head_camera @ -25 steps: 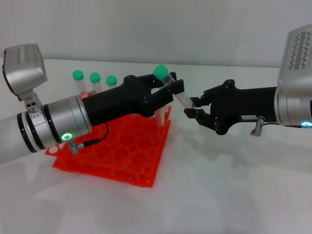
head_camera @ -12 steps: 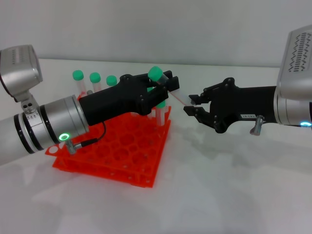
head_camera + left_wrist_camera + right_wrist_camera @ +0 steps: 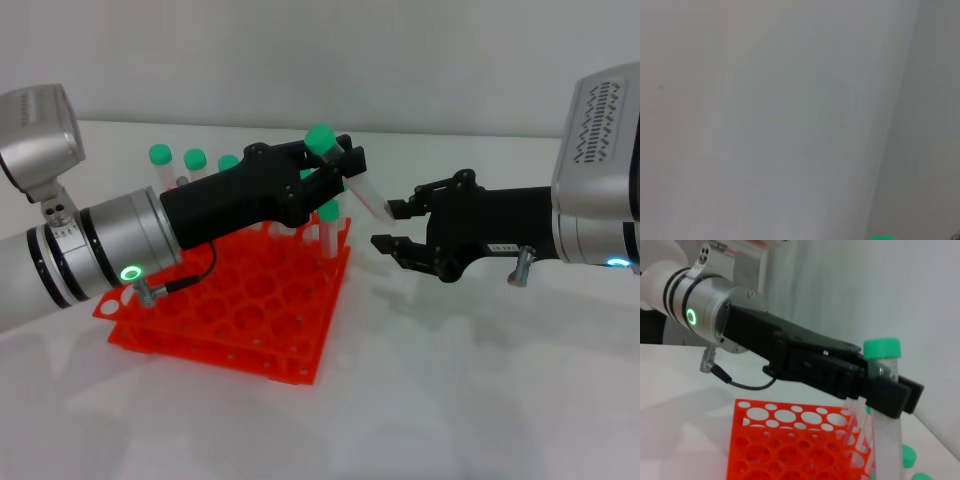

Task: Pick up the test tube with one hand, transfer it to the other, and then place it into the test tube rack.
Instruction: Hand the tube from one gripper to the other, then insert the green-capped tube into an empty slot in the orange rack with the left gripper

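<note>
My left gripper (image 3: 338,172) is shut on the test tube (image 3: 366,194), a clear tube with a green cap. It holds the tube tilted above the far right corner of the orange-red test tube rack (image 3: 250,312). The tube's lower end points at my right gripper (image 3: 392,226), which stands open just to the right of it. The pointed tip lies close to the right gripper's upper finger; contact cannot be made out. The right wrist view shows the tube (image 3: 886,425) clamped in the left gripper above the rack (image 3: 785,440). A sliver of green cap (image 3: 882,237) shows in the left wrist view.
Several green-capped tubes (image 3: 194,160) stand along the rack's far edge, and another (image 3: 328,216) stands at its far right corner, below the left gripper. The rack sits on a white table (image 3: 460,400), with a grey wall behind.
The left gripper has drawn back slightly to the left with the tube. The right gripper has stayed nearly in place and opened wider.
</note>
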`<state>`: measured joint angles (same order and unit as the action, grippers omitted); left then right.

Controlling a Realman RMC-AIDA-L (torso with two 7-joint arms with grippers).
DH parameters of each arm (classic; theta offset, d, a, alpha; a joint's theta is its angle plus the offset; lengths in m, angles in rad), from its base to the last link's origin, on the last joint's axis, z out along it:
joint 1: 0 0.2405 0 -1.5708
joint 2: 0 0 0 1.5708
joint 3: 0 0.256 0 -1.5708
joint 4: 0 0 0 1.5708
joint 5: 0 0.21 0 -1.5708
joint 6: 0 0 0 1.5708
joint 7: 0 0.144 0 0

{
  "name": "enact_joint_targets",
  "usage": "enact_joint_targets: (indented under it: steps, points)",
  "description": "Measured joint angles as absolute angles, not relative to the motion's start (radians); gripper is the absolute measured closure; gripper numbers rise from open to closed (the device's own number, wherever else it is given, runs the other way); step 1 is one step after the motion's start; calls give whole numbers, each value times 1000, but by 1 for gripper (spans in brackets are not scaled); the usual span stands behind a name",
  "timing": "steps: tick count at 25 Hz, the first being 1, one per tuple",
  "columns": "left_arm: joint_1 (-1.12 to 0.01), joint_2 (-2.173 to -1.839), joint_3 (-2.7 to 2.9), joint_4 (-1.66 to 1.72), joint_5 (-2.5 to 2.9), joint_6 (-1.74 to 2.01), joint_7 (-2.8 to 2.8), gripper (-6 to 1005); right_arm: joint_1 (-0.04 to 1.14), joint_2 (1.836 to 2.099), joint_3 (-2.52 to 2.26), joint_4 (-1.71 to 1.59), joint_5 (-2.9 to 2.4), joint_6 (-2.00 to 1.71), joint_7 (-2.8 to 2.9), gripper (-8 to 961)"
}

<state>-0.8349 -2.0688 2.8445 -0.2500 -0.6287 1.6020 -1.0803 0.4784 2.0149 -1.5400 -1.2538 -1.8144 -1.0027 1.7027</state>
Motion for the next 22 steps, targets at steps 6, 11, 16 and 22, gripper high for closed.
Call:
enact_joint_targets:
  steps: [6, 11, 16, 22]
  points:
    - [-836, -2064, 2845, -250, -638, 1605, -1085, 787, 478, 2013, -1536, -1247, -1814, -952, 1703, 572]
    - [-846, -2050, 2845, -254, -642, 1629, -1153, 786, 458, 2010, -1525, -1246, -1828, -866, 1703, 393]
    - [-866, -2036, 2846, -368, -644, 1694, -1296, 786, 427, 2010, -1489, -1245, -1842, -827, 1703, 203]
    - [-903, -2040, 2847, -659, -655, 1768, -1502, 787, 404, 2009, -1454, -1239, -1842, -820, 1703, 102]
